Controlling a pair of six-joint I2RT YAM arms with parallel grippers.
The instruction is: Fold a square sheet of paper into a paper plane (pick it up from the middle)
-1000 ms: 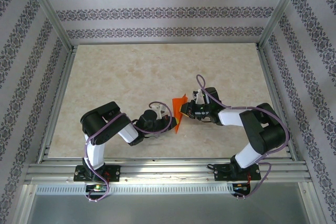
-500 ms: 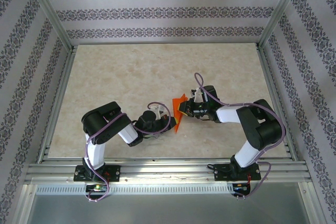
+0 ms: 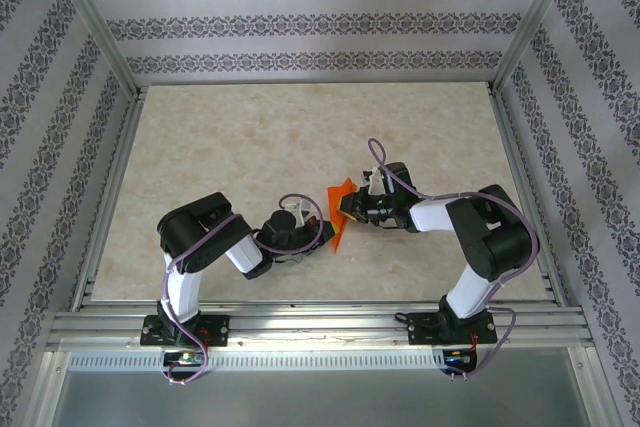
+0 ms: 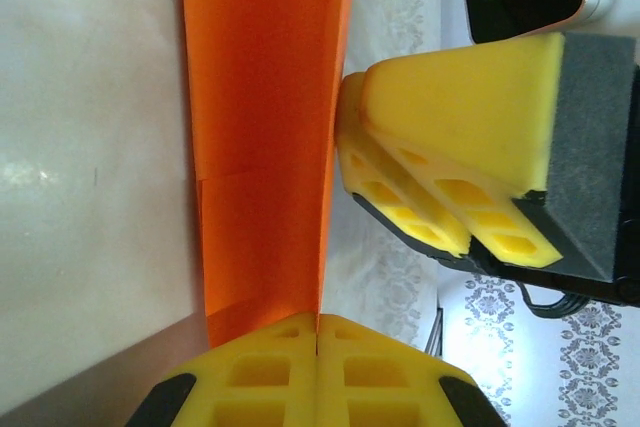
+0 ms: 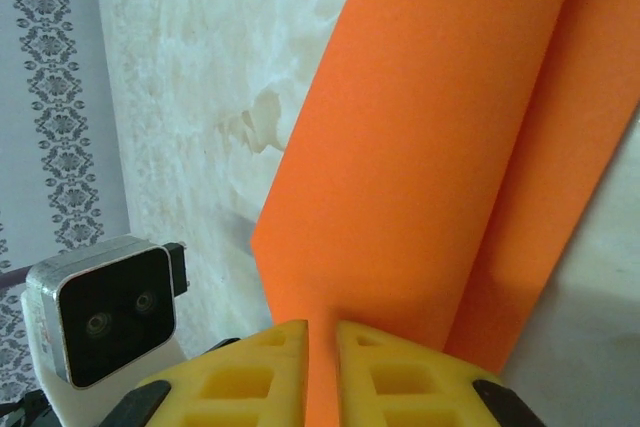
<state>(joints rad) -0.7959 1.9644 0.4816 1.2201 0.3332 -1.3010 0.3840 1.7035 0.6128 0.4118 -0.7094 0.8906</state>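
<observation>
- two arms are meeting around the middle of the tabletop (image 3: 250, 137), a little closer to its near edge than to its far edge, each reaching in from its own side.
- the orange paper (image 3: 342, 212) is sitting between them, folded into a long narrow shape and held edge-up off the marbled surface rather than lying flat.
- the left jaws are clenching the paper's near end. In the left wrist view the two yellow pads are pressing together with no gap, and the orange paper (image 4: 265, 127) is running straight up out of the seam between them.
- the right jaws are grasping the same paper from its right edge. In the right wrist view the orange paper (image 5: 430, 147) is passing through a thin slit between the yellow pads, with a second layer showing beside the first.
- in the left wrist view the right arm's yellow pads are touching the paper's right edge, roughly halfway along its length.
- a crease is crossing the strip near the left jaws.
- patterned walls (image 3: 300, 22) are enclosing the tabletop on three sides.
</observation>
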